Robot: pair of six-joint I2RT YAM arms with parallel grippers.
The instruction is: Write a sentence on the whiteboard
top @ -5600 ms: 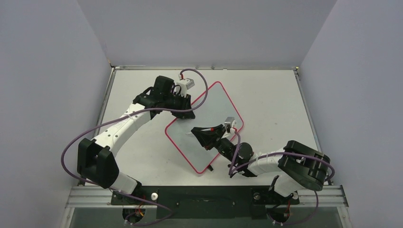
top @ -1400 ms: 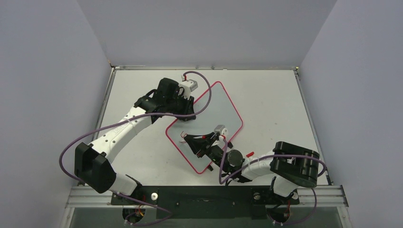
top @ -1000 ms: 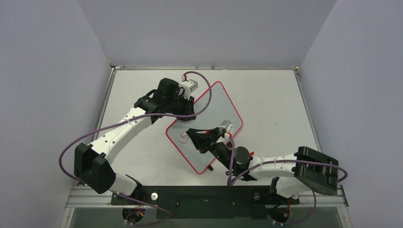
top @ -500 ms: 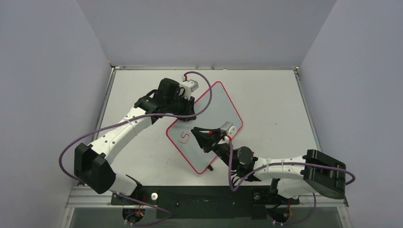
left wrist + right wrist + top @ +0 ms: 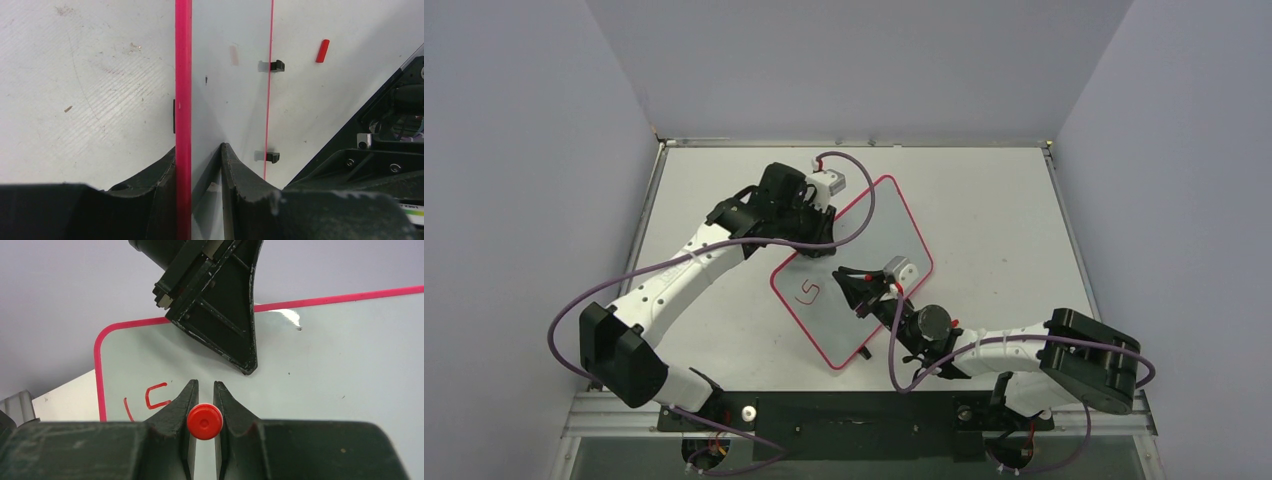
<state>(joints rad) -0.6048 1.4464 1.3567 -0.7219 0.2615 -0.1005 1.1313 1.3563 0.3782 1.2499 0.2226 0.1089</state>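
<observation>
Top external view: the whiteboard point(image 5: 874, 225) is held tilted above the table point(image 5: 994, 200) at centre frame, turned cornerwise like a diamond. The writing point(image 5: 809, 291) is a single red "S" near the board's left corner. The left gripper point(image 5: 812, 238) reaches in from the upper left. The left wrist view shows its jaws narrow, pinched on the board's pink edge, with two black clips point(image 5: 272, 65) on the opposite edge and a red cap point(image 5: 323, 50) on the table beyond. The right gripper point(image 5: 861, 287) hangs over the board's middle, right of the letter, with its jaws nearly together, clamping a red marker point(image 5: 204, 421)
</observation>
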